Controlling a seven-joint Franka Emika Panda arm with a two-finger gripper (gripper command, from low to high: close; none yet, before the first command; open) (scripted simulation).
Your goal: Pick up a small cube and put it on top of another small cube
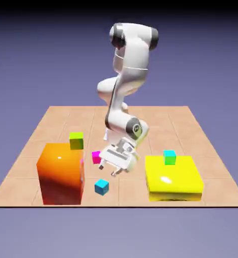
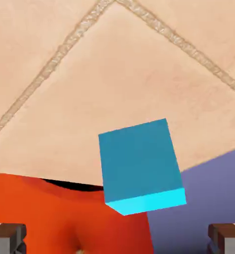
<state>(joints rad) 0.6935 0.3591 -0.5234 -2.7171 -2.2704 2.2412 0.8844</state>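
Readable text, labels, brands, numbers or signs: none in either view
Arm joint cap [image 1: 136, 128]: a small mark in the exterior view, too small to read
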